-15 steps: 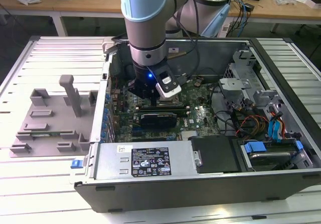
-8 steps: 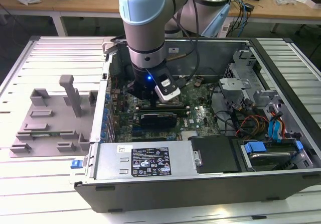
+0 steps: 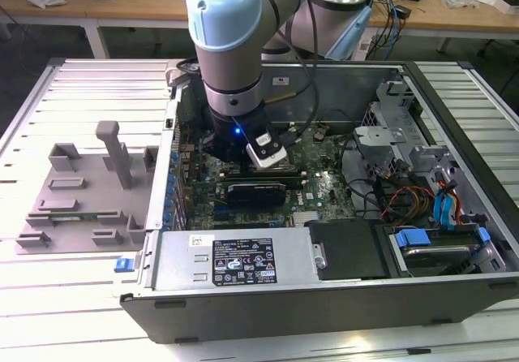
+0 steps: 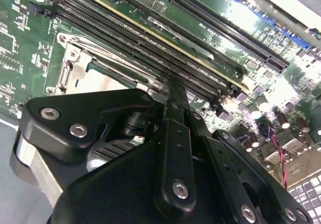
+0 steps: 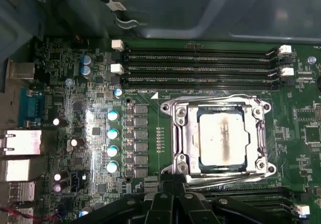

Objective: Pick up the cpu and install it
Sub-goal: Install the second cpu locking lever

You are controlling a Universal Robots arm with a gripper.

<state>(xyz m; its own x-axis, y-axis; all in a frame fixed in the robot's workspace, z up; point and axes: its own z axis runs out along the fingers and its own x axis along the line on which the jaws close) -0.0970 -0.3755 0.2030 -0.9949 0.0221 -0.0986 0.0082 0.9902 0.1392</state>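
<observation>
1. One gripper (image 4: pixel 173 91), mounted on the arm, reaches down into the open computer case (image 3: pixel 324 293) above the motherboard (image 5: pixel 90 133); its fingers are closed, and nothing is seen in its grasp.
2. The cpu (image 5: pixel 221 138), with its pale metal top, lies seated in the metal-framed socket (image 5: pixel 178 133), just beside the memory slots (image 5: pixel 200 66).
3. A grey fixture tray (image 3: pixel 81 196) rests outside the case, toward the exterior view's left.
</observation>
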